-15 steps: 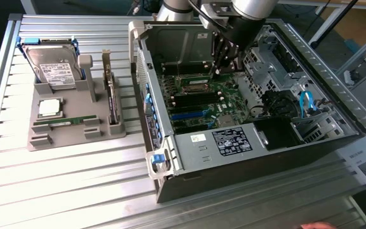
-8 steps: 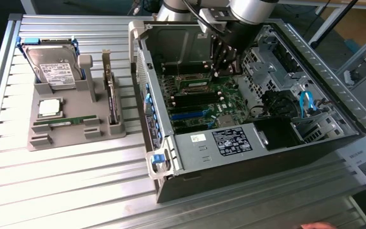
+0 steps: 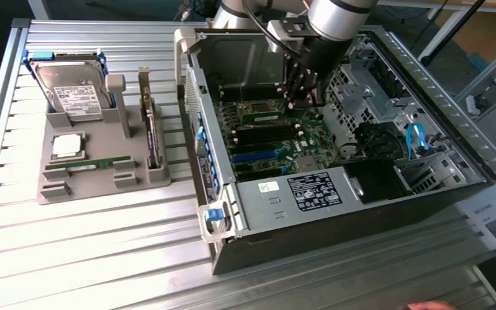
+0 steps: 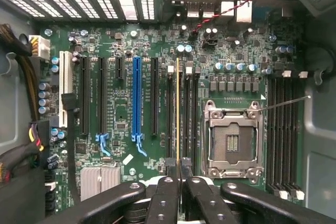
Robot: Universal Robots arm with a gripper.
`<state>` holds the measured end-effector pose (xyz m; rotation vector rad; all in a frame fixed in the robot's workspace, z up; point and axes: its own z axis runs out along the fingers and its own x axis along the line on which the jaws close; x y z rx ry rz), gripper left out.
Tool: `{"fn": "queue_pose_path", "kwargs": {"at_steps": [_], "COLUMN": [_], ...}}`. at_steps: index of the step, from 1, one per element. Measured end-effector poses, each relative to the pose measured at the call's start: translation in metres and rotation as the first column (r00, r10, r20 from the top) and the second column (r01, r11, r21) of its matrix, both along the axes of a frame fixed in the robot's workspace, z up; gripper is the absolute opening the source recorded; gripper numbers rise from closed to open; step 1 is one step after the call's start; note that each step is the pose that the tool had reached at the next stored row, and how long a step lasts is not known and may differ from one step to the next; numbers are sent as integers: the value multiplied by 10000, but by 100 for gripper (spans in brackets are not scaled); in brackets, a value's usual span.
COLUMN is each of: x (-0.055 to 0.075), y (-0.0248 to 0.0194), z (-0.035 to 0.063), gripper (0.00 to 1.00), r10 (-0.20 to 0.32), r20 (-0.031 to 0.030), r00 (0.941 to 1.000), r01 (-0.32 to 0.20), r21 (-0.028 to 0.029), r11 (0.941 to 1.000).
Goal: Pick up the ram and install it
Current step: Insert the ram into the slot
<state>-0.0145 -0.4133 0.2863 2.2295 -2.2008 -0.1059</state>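
Note:
The ram (image 4: 177, 108) appears edge-on as a thin yellow-green line running out from between my fingertips. My gripper (image 4: 177, 169) is shut on it, with the black fingers (image 4: 167, 192) pressed to its two faces. The stick lines up with one of the black memory slots (image 4: 187, 114) beside the open processor socket (image 4: 231, 140). How deep it sits I cannot tell. In the exterior view, my gripper (image 3: 304, 93) reaches down into the open computer case (image 3: 334, 194) over the motherboard (image 3: 265, 139).
A grey tray (image 3: 101, 184) at the exterior view's left carries a hard drive (image 3: 72, 87), a silver processor (image 3: 67, 145), a dark expansion card (image 3: 150, 129) and another green stick (image 3: 88, 166). Drive cages and cables (image 3: 416, 139) crowd the case. A hand (image 3: 433, 305) shows at the bottom edge.

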Motion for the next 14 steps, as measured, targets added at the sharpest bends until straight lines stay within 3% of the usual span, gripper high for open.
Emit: {"fn": "queue_pose_path", "kwargs": {"at_steps": [14], "x": [-7], "y": [0], "z": [-167], "gripper": [12], "r10": [0], "r20": [2], "r00": [10000], "r01": [0], "r21": [-1], "r11": [10000]}}
